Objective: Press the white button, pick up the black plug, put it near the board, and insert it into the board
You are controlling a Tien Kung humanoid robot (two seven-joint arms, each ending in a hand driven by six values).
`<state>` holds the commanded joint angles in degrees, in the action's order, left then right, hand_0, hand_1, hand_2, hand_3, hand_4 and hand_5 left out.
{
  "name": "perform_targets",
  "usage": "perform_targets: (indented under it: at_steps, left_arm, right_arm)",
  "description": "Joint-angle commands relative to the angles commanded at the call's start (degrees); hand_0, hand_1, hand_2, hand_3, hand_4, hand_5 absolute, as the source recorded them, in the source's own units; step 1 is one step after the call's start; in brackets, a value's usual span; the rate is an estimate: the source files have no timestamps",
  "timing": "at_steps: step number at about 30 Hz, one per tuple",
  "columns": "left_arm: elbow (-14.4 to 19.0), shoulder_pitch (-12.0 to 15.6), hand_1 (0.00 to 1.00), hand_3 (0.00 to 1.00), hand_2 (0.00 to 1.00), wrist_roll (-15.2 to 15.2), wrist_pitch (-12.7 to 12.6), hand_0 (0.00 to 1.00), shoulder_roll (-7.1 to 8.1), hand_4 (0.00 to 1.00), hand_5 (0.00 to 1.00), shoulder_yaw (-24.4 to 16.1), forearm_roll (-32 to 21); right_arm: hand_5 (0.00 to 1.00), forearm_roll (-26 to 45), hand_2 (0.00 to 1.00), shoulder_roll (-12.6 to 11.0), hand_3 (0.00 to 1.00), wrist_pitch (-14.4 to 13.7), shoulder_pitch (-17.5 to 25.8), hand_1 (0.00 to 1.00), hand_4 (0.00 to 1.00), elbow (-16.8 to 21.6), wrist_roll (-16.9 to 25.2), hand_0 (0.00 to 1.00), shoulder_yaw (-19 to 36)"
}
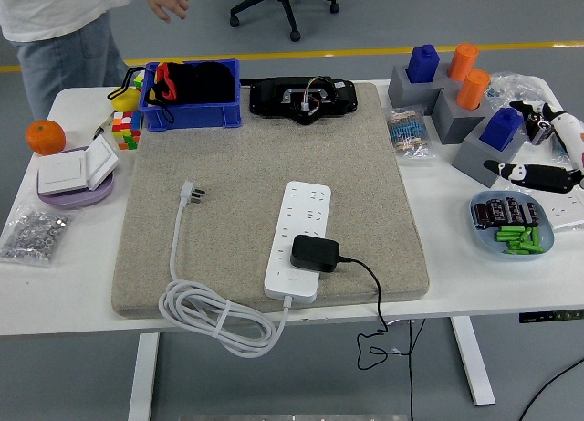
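The black plug sits seated in the near end of the white power board, which lies on the beige mat on the worktop. At the right edge, the right robot hand hovers with fingers spread, empty. At far left, a person stands.

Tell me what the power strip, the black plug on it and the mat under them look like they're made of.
The power strip looks like smooth white moulded plastic with a slight sheen. The black plug seems to be matte black plastic, with soft edges and no glare. The mat looks like felt or short-pile fabric: beige, speckled, fuzzy and non-reflective, though the exact fibre can't be told.
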<state>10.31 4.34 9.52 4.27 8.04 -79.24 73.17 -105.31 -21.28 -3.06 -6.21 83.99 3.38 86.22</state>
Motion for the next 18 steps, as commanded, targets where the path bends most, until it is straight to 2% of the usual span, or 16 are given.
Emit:
perform_targets:
  at_steps: [6,10,11,15,16,18]
  left_arm:
    - [0.0,-0.5,0.698,0.711,0.67,-0.2,-0.1,0.704,-0.16,0.727,0.285,0.9,-0.7]
    - [0.0,-0.8,0.698,0.711,0.67,0.0,-0.1,0.704,-0.37,0.727,0.285,0.8,-0.4]
    - [0.0,-0.9,0.698,0.711,0.671,0.1,-0.1,0.706,-0.41,0.726,0.286,0.6,-0.2]
    - [0.0,-1.2,0.698,0.711,0.671,0.3,-0.1,0.706,-0.6,0.726,0.286,0.0,0.5]
    - [0.0,-1.4,0.698,0.711,0.67,0.3,-0.1,0.706,-0.63,0.726,0.286,0.1,0.6]
    - [0.0,-1.5,0.698,0.711,0.67,0.2,-0.2,0.706,-0.66,0.726,0.286,0.2,0.4]
  right_arm:
    - [0.494,-0.6,0.846,1.9,0.841,0.2,4.4,0.884,0.998,0.8,-0.3,0.93,8.5]
    - [0.494,-0.7,0.846,3.4,0.841,-0.2,5.7,0.884,0.998,1.5,0.1,0.93,13.2]
    - [0.542,-0.7,0.818,3.9,0.829,-0.4,5.9,0.857,0.998,1.7,0.4,0.923,14.2]
    - [0.542,-0.6,0.818,6.0,0.829,-1.1,6.8,0.857,0.998,2.3,1.4,0.923,17.7]
    - [0.604,-0.5,0.814,6.3,0.826,-1.2,7.0,0.854,0.998,2.4,1.5,0.921,18.4]
    - [0.604,-0.4,0.814,6.8,0.826,-1.4,7.3,0.854,0.998,2.5,1.6,0.921,19.4]
